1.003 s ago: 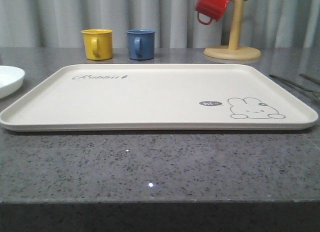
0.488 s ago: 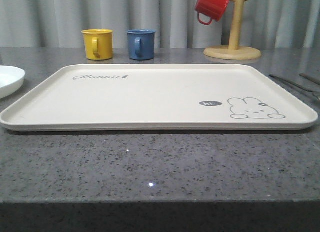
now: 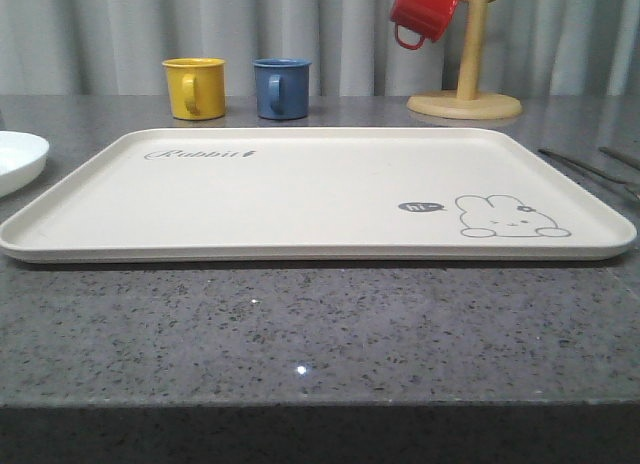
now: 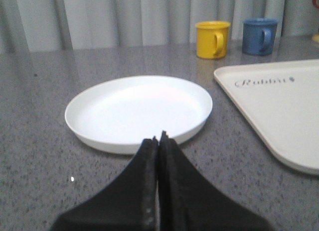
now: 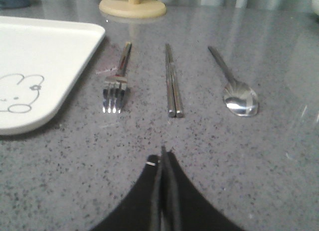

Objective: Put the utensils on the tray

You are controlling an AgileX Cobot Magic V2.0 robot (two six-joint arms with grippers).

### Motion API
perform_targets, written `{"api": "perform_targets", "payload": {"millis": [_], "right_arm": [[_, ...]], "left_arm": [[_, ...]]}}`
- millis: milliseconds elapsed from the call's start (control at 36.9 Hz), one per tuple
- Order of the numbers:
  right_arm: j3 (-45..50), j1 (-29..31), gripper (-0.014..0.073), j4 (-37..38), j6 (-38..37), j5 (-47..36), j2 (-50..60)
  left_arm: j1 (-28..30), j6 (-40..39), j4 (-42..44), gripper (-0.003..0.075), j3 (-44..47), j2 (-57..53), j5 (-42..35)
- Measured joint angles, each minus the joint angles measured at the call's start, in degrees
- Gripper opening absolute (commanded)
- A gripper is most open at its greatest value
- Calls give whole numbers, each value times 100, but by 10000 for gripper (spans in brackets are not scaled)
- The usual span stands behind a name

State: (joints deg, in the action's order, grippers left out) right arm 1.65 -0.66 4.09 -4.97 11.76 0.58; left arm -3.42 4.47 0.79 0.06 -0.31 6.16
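Note:
The cream tray (image 3: 300, 189) with a rabbit drawing lies in the middle of the grey counter; its corner (image 5: 45, 52) and its edge (image 4: 279, 106) show in the wrist views. Right of it on the counter lie the utensils side by side: a fork (image 5: 117, 79), a pair of chopsticks (image 5: 172, 81) and a spoon (image 5: 234, 86). From the front, thin metal handles (image 3: 590, 166) show at the right edge. My right gripper (image 5: 163, 154) is shut and empty, just short of the chopsticks' tips. My left gripper (image 4: 158, 140) is shut and empty at the rim of the white plate.
A round white plate (image 4: 139, 109) sits left of the tray. A yellow mug (image 3: 195, 87) and a blue mug (image 3: 281, 87) stand behind the tray. A wooden mug tree (image 3: 466, 94) with a red mug (image 3: 424, 11) stands at the back right.

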Motion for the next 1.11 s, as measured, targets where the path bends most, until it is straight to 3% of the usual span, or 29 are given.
{"api": "perform_targets", "payload": {"millis": [190, 298, 434, 596, 759, 840, 949, 1111], "right_arm": [[-111, 0, -67, -104, 0, -443, 0], [-605, 0, -67, -142, 0, -367, 0], [-1410, 0, -67, -145, 0, 50, -43], [-2649, 0, -67, -191, 0, 785, -1053], [-3107, 0, -67, -225, 0, 898, -2002], [-3119, 0, -22, -229, 0, 906, -2183], [-3119, 0, 137, -229, 0, 919, -2207], [-3119, 0, 420, -229, 0, 919, -2207]], "left_arm": [[0, 0, 13, -18, -47, 0, -838], [0, 0, 13, -18, -343, 0, -924], [0, 0, 15, -18, -1120, 119, -720], [0, 0, 218, -18, -2085, 1169, 43], [0, 0, 386, -18, -2417, 2187, 170], [0, 0, 399, -1, -2430, 2337, 122], [0, 0, 407, 148, -2439, 2349, 59], [0, 0, 407, 485, -2439, 2349, 49]]}}
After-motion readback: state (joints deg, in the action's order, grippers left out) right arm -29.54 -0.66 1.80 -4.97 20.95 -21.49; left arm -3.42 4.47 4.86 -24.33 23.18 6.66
